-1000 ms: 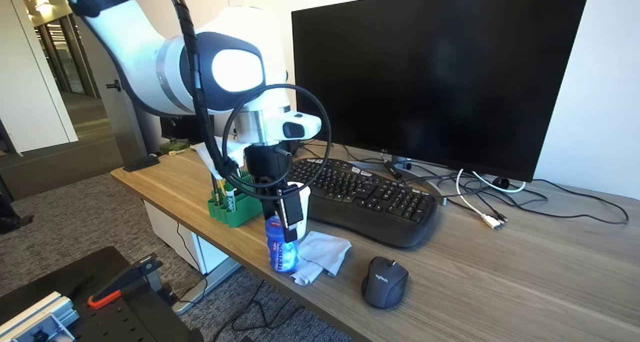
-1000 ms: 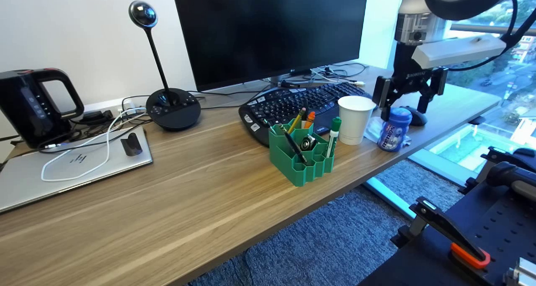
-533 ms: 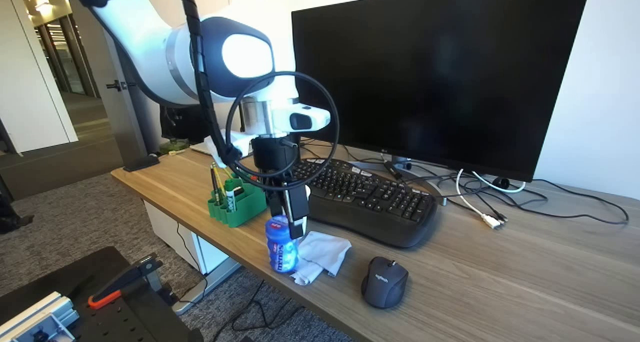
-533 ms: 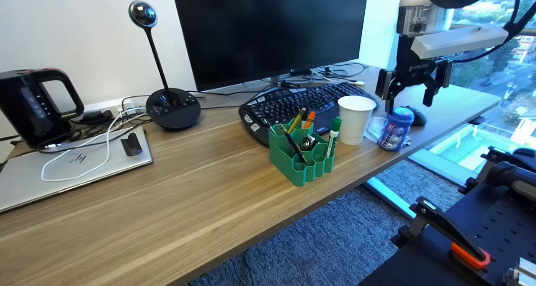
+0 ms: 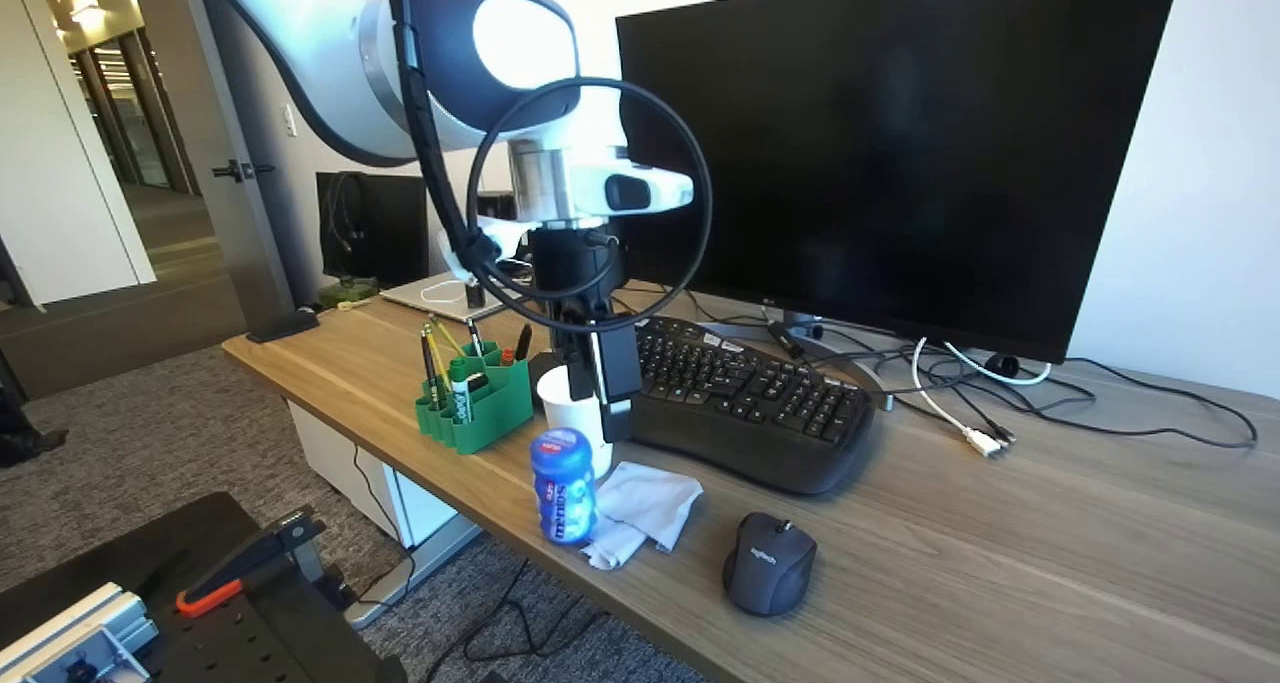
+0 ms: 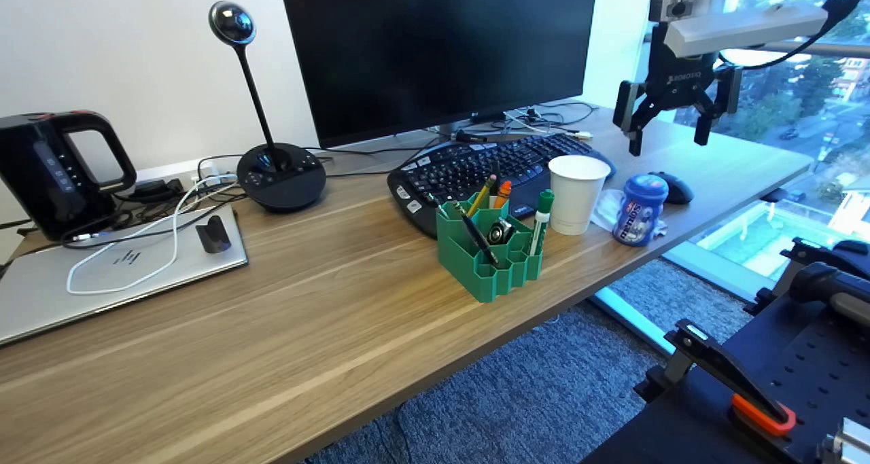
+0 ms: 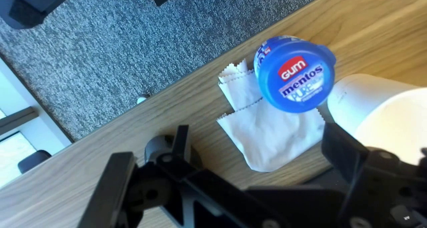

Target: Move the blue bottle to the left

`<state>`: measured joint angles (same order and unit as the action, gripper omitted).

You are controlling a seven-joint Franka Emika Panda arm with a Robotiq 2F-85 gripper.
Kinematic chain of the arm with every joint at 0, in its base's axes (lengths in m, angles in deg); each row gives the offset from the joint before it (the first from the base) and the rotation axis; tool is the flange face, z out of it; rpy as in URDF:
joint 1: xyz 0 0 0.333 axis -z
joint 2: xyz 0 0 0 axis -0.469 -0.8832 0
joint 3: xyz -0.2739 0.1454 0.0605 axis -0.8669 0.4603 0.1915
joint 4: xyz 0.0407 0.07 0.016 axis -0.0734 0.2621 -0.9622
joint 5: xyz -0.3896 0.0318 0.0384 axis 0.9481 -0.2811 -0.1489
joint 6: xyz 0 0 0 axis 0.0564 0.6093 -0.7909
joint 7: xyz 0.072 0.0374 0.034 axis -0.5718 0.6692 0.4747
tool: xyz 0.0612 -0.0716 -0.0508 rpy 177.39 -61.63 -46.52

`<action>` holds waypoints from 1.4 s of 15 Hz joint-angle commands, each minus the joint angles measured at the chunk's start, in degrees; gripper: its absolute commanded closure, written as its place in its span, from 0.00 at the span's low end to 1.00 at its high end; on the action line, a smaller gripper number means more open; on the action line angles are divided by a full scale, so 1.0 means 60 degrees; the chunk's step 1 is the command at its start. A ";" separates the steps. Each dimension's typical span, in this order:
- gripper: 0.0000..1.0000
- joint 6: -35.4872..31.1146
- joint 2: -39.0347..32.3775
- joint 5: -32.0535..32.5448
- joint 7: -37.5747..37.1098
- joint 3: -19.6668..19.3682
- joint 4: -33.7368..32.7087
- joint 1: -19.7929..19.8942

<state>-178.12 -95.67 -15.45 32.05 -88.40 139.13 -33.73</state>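
The blue bottle [image 5: 565, 498] stands upright near the desk's front edge, its blue lid and red-and-white label showing; the bottle [image 6: 639, 214] is whole in both exterior views. In the wrist view the top of the bottle [image 7: 297, 76] lies beyond the fingertips, up and right of the gap. My gripper [image 6: 669, 140] hangs in the air above and behind the bottle, with its jaws wide apart and nothing between them. From above, the gripper [image 7: 257, 134] spans bare desk and part of a white cloth [image 7: 277, 138]. The gripper touches nothing that I can see.
A white paper cup [image 6: 574, 195] stands close beside the bottle, and a green pen holder [image 6: 486, 274] lies past it. The black mouse [image 5: 770, 563], the keyboard [image 5: 740, 403] and the large monitor [image 5: 870, 153] are also nearby. The desk edge drops off just past the bottle.
My gripper has risen from close over the bottle, its fingers pulling up and away from it. The bottle has stayed where it stood, and the jaws have remained wide.
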 commanded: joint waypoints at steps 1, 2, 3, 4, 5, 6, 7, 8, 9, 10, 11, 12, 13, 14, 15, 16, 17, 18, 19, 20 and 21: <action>0.00 0.0700 0.0361 0.0156 -0.0347 -0.0029 -0.0119 0.0126; 0.00 0.0922 0.0420 0.0217 -0.0356 -0.0045 -0.0160 0.0163; 0.00 0.1225 0.0509 0.0289 -0.0369 -0.0077 -0.0206 0.0213; 0.00 0.1642 0.0586 0.0401 -0.0386 -0.0122 -0.0302 0.0260; 0.00 0.2052 0.0653 0.0533 -0.0477 -0.0178 -0.0421 0.0315; 0.00 0.2352 0.0708 0.0617 -0.0472 -0.0208 -0.0538 0.0410; 0.00 0.2551 0.0761 0.0685 -0.0324 -0.0231 -0.0647 0.0550; 0.00 0.2762 0.0805 0.0695 -0.0152 -0.0232 -0.0767 0.0693; 0.00 0.2987 0.0845 0.0668 0.0128 -0.0232 -0.0890 0.0873; 0.00 0.3186 0.0863 0.0677 0.0335 -0.0242 -0.1011 0.1021; 0.00 0.3327 0.0875 0.0729 0.0443 -0.0265 -0.1113 0.1143; 0.00 0.3482 0.0890 0.0783 0.0675 -0.0281 -0.1208 0.1279; 0.00 0.3612 0.0886 0.0853 0.0870 -0.0297 -0.1300 0.1390; 0.00 0.3735 0.0859 0.1082 0.1391 -0.0294 -0.1383 0.1508; 0.00 0.3788 0.0828 0.1194 0.1813 -0.0281 -0.1446 0.1618; 0.00 0.4000 0.0783 0.1190 0.2323 -0.0246 -0.1549 0.1732; 0.00 0.4178 0.0727 0.1121 0.2883 -0.0207 -0.1643 0.1845; 0.00 0.4281 0.0695 0.1034 0.3439 -0.0173 -0.1707 0.1943; 0.00 0.4339 0.0670 0.1011 0.3832 -0.0160 -0.1753 0.2004; 0.00 0.4339 0.0660 0.0975 0.4242 -0.0140 -0.1790 0.2062; 0.00 0.4305 0.0658 0.0849 0.4756 -0.0099 -0.1801 0.2137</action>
<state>-154.31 -91.25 -9.43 53.21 -90.20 130.17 -22.53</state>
